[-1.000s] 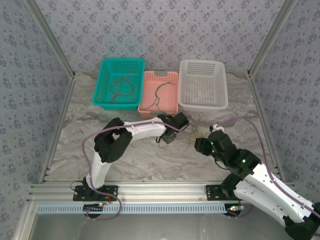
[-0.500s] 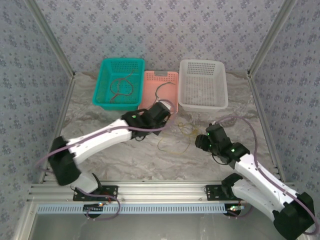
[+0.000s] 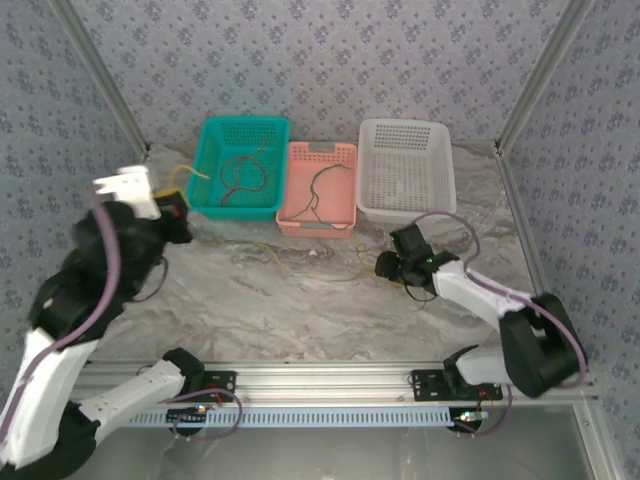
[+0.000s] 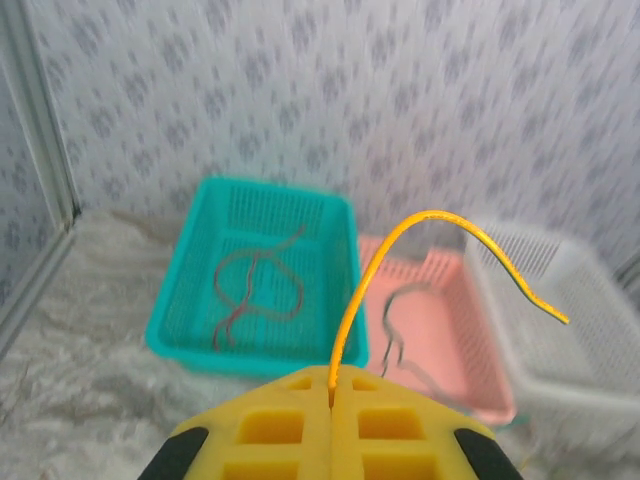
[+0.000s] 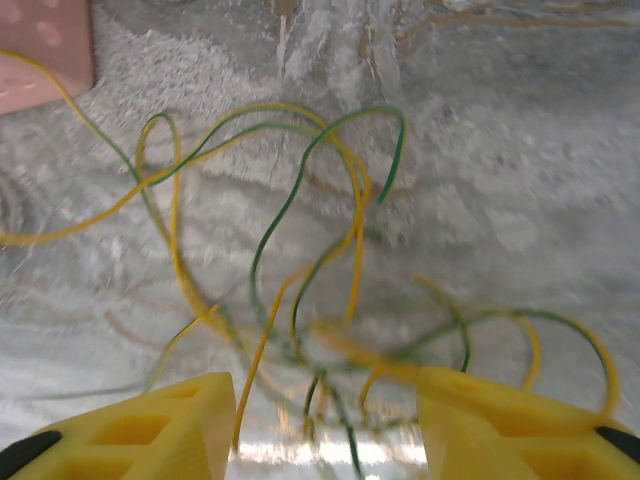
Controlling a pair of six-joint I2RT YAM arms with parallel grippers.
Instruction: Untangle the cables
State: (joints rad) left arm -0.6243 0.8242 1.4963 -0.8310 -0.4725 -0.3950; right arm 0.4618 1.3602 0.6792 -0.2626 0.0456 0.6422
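Note:
My left gripper (image 3: 177, 192) is raised at the left, beside the teal basket, and shut on a yellow cable (image 4: 398, 240). That cable arcs up out of the closed yellow fingers (image 4: 270, 425) and ends free on the right. A tangle of yellow and green cables (image 5: 300, 230) lies on the marble table. My right gripper (image 5: 320, 432) hangs low over it, open, with strands running between its fingers (image 5: 130, 430); I cannot tell if they touch. From above, the right gripper (image 3: 386, 268) sits at the tangle (image 3: 362, 262).
Three baskets stand at the back: a teal one (image 3: 212, 205) holding a reddish-brown cable (image 3: 240, 175), a pink one (image 3: 340, 152) with a dark cable (image 3: 318, 185), and a white one (image 3: 445, 170). Loose thin strands (image 3: 290, 250) trail across the table in front of the pink basket.
The left arm swung from the table's centre to the far left and rose, its gripper closing on the yellow cable. The right gripper moved left and away, onto the tangle.

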